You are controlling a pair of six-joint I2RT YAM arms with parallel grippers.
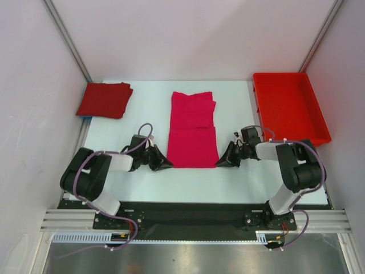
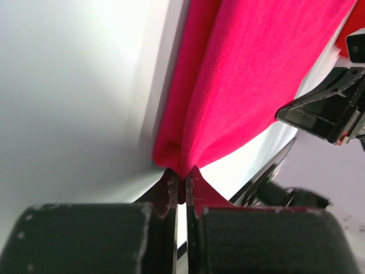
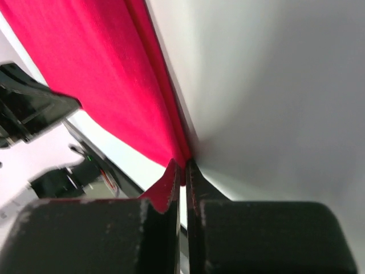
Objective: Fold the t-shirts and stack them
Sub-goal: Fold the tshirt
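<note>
A bright magenta-pink t-shirt (image 1: 193,130) lies as a long folded strip in the middle of the white table. My left gripper (image 1: 167,165) is shut on its near left corner, and in the left wrist view the pink cloth (image 2: 239,85) runs into the pinched jaws of that gripper (image 2: 182,181). On the other side my right gripper (image 1: 219,163) is shut on the near right corner, where the pink cloth (image 3: 102,85) likewise ends between this gripper's (image 3: 182,174) closed jaws. A darker crimson t-shirt (image 1: 105,100) lies folded at the back left.
A rigid red plastic tray (image 1: 290,106) stands at the back right, just beyond the right arm. White walls with metal posts close in the table at the back and both sides. A black rail runs along the near edge.
</note>
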